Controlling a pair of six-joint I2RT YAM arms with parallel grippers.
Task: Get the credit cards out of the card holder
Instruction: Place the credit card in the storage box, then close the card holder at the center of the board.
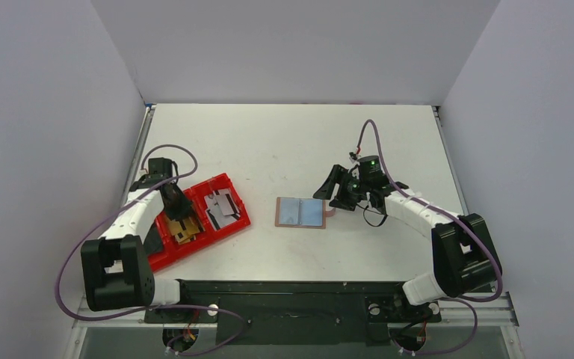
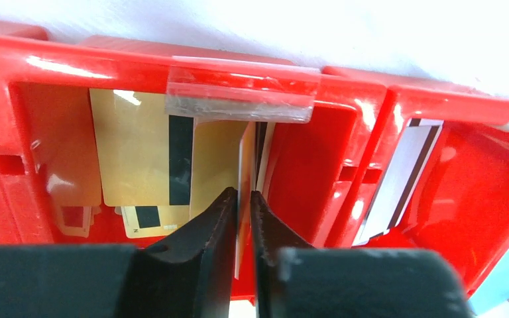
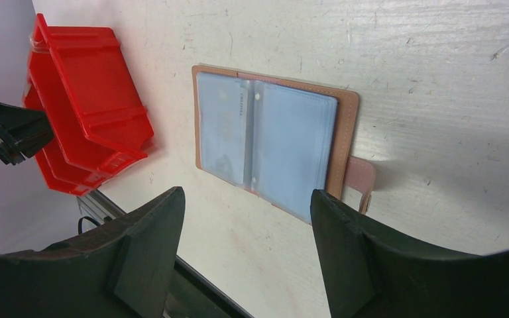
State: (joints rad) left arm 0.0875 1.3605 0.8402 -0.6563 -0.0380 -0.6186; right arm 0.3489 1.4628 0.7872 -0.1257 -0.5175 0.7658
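Tightly pinched, the left gripper (image 2: 244, 195) has its two black fingers closed to a sliver on a thin credit card (image 2: 244, 162), held edge-on and upright over the middle compartment of the red tray (image 2: 106, 63). Below it lie gold cards (image 2: 132, 146) with black stripes, and a white striped one leans in the next compartment. The left arm rises from its base, folds at the elbow and tips its wrist down into the tray.

Across the table (image 1: 269, 142), the right gripper (image 1: 336, 187) stands wide, holding nothing, just beside the right edge of the card holder (image 3: 272, 139). The holder lies open and flat, pale blue sleeves up and snap tab (image 3: 364, 182) out to the side. The right arm stretches forward and inward, its wrist angled down.
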